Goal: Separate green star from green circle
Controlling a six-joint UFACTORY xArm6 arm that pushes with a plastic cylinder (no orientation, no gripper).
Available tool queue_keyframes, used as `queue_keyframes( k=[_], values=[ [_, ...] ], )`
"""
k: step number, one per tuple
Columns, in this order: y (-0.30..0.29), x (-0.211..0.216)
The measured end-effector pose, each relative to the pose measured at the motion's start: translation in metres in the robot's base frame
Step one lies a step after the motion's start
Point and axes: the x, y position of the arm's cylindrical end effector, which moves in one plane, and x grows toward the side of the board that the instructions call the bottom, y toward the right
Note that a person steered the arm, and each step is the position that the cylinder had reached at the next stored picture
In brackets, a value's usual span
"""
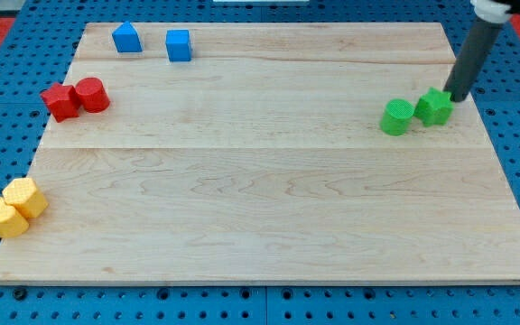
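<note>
The green star (pixel 434 106) lies near the view's right edge of the wooden board (pixel 260 199). The green circle (pixel 396 117) sits just to its left, touching or nearly touching it. My tip (pixel 455 97) is at the star's upper right side, right against it. The dark rod rises from there toward the view's top right corner.
Two blue blocks (pixel 126 38) (pixel 179 45) stand at the view's top left. A red star (pixel 60 101) and red circle (pixel 91 94) sit together at the left. Two yellow blocks (pixel 25 197) (pixel 4 218) lie at the bottom left edge. Blue pegboard surrounds the board.
</note>
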Motion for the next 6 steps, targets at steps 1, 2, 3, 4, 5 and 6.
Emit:
queue_keyframes(
  k=[1,2,3,4,5,6],
  values=[
    [0.019,0.012],
    [-0.072,0.019],
    [-0.125,0.021],
    [-0.147,0.045],
    [-0.162,-0.004],
    [-0.136,-0.045]
  ],
)
